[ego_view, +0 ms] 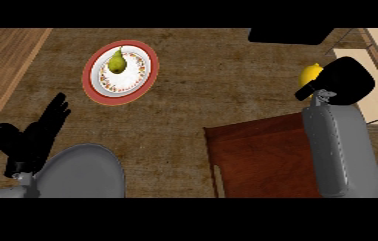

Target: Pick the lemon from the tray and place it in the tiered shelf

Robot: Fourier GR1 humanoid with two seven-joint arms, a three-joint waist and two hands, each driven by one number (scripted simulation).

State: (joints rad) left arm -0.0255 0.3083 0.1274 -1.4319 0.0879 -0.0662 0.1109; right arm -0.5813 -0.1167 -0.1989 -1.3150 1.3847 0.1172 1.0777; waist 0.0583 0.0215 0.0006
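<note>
A yellow lemon (311, 73) shows at the right, held up above the counter, with my right hand (344, 81) curled round it and hiding most of it. The reddish-brown tray (258, 157) lies below and to the left of that hand, partly under my right forearm. A pale wooden shelf (353, 49) shows at the far right edge, just beyond the hand. My left hand (33, 132) rests open at the lower left, fingers pointing up.
A red-rimmed plate (100, 92) with a green pear (117, 63) on it sits at the upper left. A black object (290, 35) lies at the top right. A lighter wooden strip (18, 55) runs along the left edge.
</note>
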